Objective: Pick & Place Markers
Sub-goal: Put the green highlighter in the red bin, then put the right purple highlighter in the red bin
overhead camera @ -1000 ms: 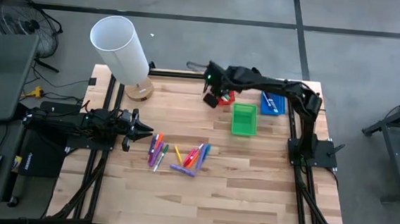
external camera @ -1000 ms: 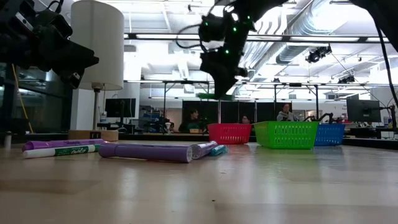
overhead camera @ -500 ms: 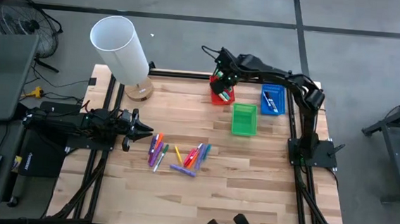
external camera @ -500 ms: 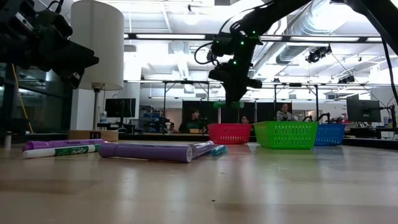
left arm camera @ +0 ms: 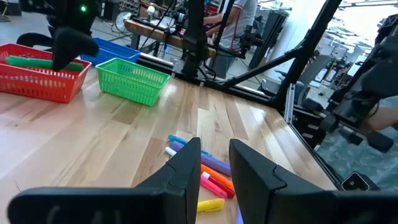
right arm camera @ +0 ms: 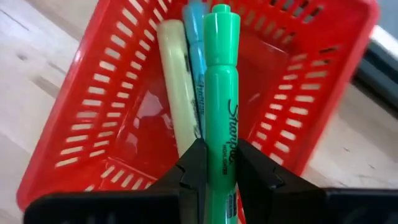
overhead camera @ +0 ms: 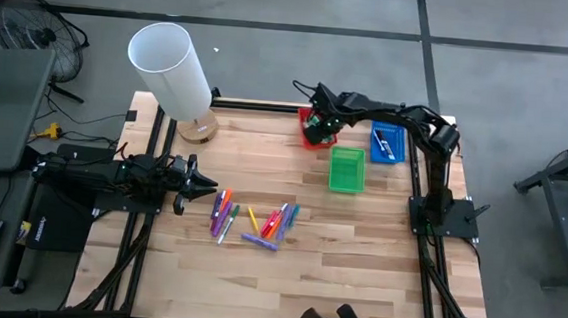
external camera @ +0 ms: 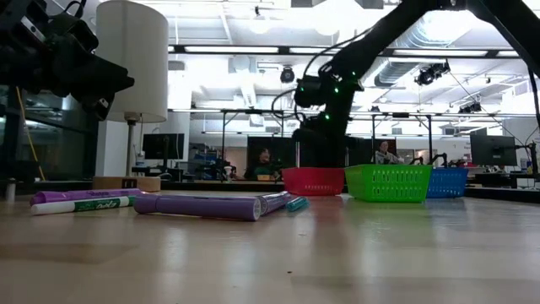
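My right gripper (overhead camera: 316,128) is at the far side of the table, down at the red tray (external camera: 313,181), and is shut on a green marker (right arm camera: 221,93). A yellow marker (right arm camera: 177,106) and a blue one (right arm camera: 194,62) lie on the tray's floor. Several loose markers (overhead camera: 254,222) in mixed colours lie flat on the wood at mid table. My left gripper (overhead camera: 207,185) waits level at the table's left, just left of that pile. Its fingers (left arm camera: 186,171) stand slightly apart with nothing between them. My right gripper pinches the green marker's barrel (right arm camera: 219,149) between its two fingers, on the printed stretch below the cap. The fingers slant steeply down from above and lie across the marker. The marker (left arm camera: 31,61) sits about level at the red tray's rim height; whether it touches the tray I cannot tell.
A green tray (overhead camera: 346,169) and a blue tray (overhead camera: 387,144) stand right of the red one. A white lamp (overhead camera: 170,68) on a wooden foot stands at the far left corner. Bare wood lies along the near edge.
My right gripper, carrying the green marker, has moved from just left of the red tray to over it and has sunk down to it, rolling as it went. The marker has dropped from well above the tray to its rim height.
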